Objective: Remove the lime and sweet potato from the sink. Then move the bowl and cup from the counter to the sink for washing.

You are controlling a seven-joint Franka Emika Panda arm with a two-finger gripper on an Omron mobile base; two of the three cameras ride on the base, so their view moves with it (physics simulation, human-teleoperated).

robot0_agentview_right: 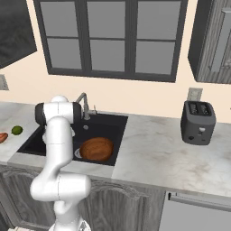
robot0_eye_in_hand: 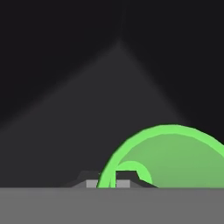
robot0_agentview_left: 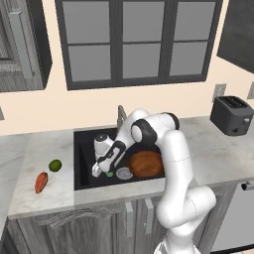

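Note:
My gripper point(robot0_agentview_left: 101, 171) reaches down into the black sink point(robot0_agentview_left: 84, 136), low over its floor, left of the silver drain point(robot0_agentview_left: 124, 173). It is shut on the rim of the bright green cup point(robot0_agentview_left: 109, 174). In the hand view the cup point(robot0_eye_in_hand: 175, 157) opens toward the camera, with its thin rim pinched between my gripper's point(robot0_eye_in_hand: 109, 183) tips. The brown wooden bowl point(robot0_agentview_left: 145, 163) lies in the sink's right half; it also shows as the bowl point(robot0_agentview_right: 96, 149) in the right base view. The lime point(robot0_agentview_left: 55, 165) and the sweet potato point(robot0_agentview_left: 41, 182) rest on the counter point(robot0_agentview_left: 49, 144) left of the sink.
A grey faucet point(robot0_agentview_left: 121, 116) stands at the sink's back edge. A dark toaster point(robot0_agentview_left: 232, 115) sits on the counter far right, below a wall outlet. The sink walls close in around the hand; a window is behind.

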